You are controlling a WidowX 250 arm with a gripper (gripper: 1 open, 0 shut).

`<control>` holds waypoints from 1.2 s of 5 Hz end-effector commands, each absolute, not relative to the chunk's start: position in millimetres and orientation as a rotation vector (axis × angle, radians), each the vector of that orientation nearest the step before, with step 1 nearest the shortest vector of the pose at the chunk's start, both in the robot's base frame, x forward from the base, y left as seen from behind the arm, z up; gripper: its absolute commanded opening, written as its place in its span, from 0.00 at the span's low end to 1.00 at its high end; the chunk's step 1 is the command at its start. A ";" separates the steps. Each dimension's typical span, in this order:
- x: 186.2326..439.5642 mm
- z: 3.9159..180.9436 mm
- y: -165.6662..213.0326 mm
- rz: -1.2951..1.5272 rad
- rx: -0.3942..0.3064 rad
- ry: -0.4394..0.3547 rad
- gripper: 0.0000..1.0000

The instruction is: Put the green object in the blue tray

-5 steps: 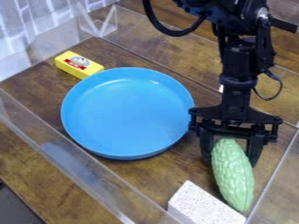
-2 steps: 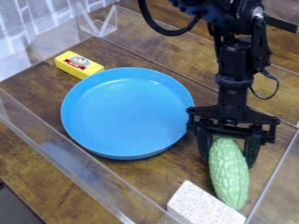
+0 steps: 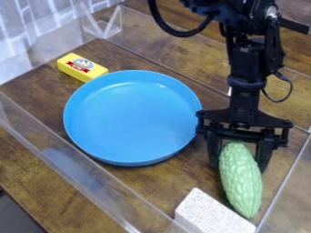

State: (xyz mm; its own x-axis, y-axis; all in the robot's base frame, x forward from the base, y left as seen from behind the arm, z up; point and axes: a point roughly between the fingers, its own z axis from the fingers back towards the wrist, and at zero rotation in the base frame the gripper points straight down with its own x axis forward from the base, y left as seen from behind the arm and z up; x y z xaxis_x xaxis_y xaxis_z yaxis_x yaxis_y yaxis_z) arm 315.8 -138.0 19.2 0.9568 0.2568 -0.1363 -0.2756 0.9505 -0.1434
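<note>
The green object [image 3: 242, 182], a bumpy light green gourd, lies on the wooden table at the lower right, just right of the blue tray [image 3: 127, 116]. My gripper [image 3: 241, 158] points down over the gourd's upper end, with one black finger on each side of it, shut on it. The gourd's lower end points toward the front edge. The round blue tray has nothing in it, and its right rim lies close to one of my fingers.
A small yellow box [image 3: 82, 65] lies behind the tray at the left. A grey-white speckled sponge block [image 3: 210, 214] sits at the front edge, just left of the gourd's tip. Clear plastic walls [image 3: 49, 155] border the table at the front and left.
</note>
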 end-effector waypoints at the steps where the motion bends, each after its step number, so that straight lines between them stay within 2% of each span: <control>1: 318.8 20.2 -147.1 0.281 -0.164 0.110 0.00; 3: 327.8 19.4 -146.9 0.372 -0.173 0.107 0.00; 5: 334.1 25.8 -131.6 0.402 -0.172 0.102 0.00; 6: 327.0 29.3 -132.2 0.400 -0.171 0.102 0.00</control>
State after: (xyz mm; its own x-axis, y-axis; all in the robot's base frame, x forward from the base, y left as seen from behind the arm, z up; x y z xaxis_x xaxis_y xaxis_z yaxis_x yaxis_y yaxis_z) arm 322.3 -138.4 20.4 0.9178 0.3657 -0.1547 -0.3860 0.9129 -0.1323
